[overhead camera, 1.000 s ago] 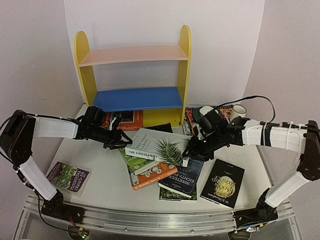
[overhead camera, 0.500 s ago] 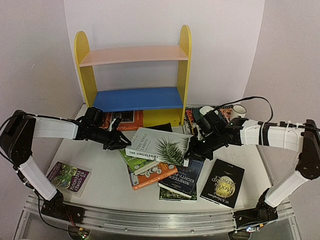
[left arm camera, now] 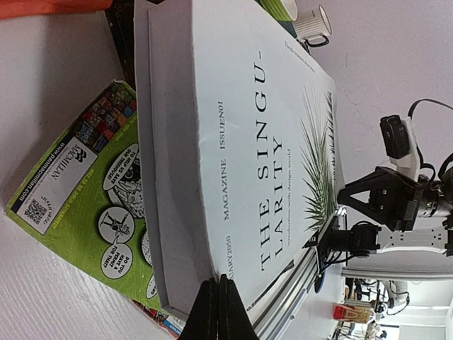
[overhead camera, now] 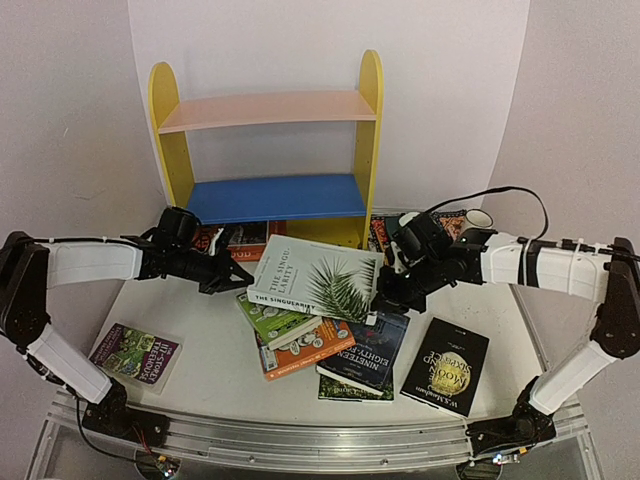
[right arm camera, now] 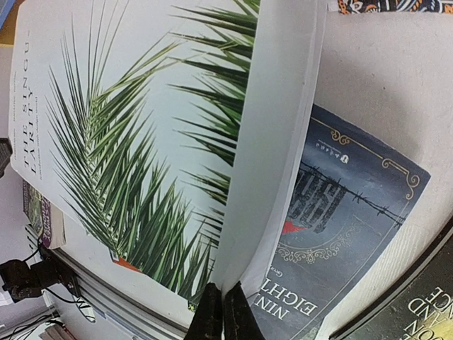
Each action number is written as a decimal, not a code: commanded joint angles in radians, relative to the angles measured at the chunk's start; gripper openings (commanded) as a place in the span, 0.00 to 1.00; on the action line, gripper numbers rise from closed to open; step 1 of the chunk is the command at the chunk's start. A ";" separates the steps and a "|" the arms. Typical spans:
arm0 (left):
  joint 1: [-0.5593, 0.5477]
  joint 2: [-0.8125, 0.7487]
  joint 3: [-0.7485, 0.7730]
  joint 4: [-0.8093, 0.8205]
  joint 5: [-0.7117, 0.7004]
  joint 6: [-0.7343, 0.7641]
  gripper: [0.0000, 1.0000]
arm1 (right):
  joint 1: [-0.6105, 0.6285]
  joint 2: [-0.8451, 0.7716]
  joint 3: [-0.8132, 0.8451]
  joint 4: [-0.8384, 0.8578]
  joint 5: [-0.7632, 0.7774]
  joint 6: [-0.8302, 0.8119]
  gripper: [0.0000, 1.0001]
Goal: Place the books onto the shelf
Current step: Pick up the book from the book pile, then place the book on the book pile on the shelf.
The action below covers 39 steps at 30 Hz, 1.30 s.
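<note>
Left gripper and right gripper are pinched together; only my wrist cameras show it. Between them the white palm-leaf book lies long-ways, spine toward me.

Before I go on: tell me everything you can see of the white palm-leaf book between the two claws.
The white book is a thick matte softcover, closed and face up, with a green palm frond and the black title THE SINGULARITY. It tops the pile before the shelf, lying over a green book and a dark book. The left claw and right claw, both shut on it, have its opposite sides between their tips; the pinch is visible in the wrist views.
</note>
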 commanded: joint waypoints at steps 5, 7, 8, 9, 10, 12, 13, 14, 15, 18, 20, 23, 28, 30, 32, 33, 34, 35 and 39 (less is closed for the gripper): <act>-0.014 -0.037 0.005 0.040 -0.012 -0.045 0.00 | 0.029 0.085 0.153 0.060 -0.056 -0.075 0.00; -0.007 -0.036 0.000 0.038 -0.035 -0.045 0.00 | 0.029 0.106 0.171 0.061 -0.055 -0.081 0.00; -0.001 -0.037 -0.002 0.037 -0.041 -0.047 0.00 | 0.029 0.116 0.180 0.061 -0.054 -0.085 0.00; 0.006 -0.037 -0.004 0.036 -0.043 -0.047 0.00 | 0.029 0.125 0.190 0.061 -0.054 -0.087 0.00; 0.012 -0.038 -0.003 0.036 -0.041 -0.048 0.00 | 0.029 0.134 0.198 0.060 -0.054 -0.090 0.00; 0.024 -0.035 0.001 0.036 -0.034 -0.050 0.00 | 0.029 0.152 0.223 0.061 -0.055 -0.098 0.00; 0.030 -0.032 0.004 0.036 -0.029 -0.049 0.00 | 0.029 0.164 0.237 0.061 -0.058 -0.102 0.00; 0.036 -0.027 0.007 0.036 -0.023 -0.048 0.00 | 0.029 0.173 0.250 0.060 -0.061 -0.106 0.00; 0.045 -0.022 0.009 0.036 -0.018 -0.048 0.00 | 0.029 0.185 0.263 0.059 -0.062 -0.108 0.00; 0.077 0.002 0.017 0.034 -0.001 -0.039 0.00 | 0.029 0.225 0.305 0.055 -0.066 -0.117 0.00; 0.100 0.020 0.026 0.035 0.019 -0.034 0.00 | 0.029 0.247 0.330 0.053 -0.065 -0.121 0.00; 0.132 0.048 0.049 0.034 0.047 -0.024 0.00 | 0.024 0.283 0.370 0.047 -0.063 -0.130 0.00; 0.175 0.090 0.086 0.034 0.073 -0.015 0.00 | 0.011 0.358 0.454 0.039 -0.087 -0.136 0.00; 0.181 0.091 0.097 0.034 0.059 -0.010 0.00 | 0.008 0.387 0.491 0.035 -0.097 -0.139 0.00; 0.185 0.089 0.108 0.033 0.041 -0.006 0.00 | 0.007 0.416 0.529 0.031 -0.103 -0.140 0.00; 0.190 0.090 0.113 0.033 0.035 -0.004 0.00 | 0.005 0.428 0.543 0.030 -0.104 -0.140 0.00; 0.194 0.093 0.118 0.031 0.031 -0.002 0.00 | 0.002 0.441 0.559 0.029 -0.105 -0.141 0.00; 0.199 0.096 0.123 0.031 0.025 -0.001 0.00 | 0.001 0.453 0.571 0.029 -0.107 -0.141 0.00; 0.218 0.112 0.146 0.027 0.004 0.003 0.00 | -0.011 0.507 0.644 0.028 -0.122 -0.154 0.00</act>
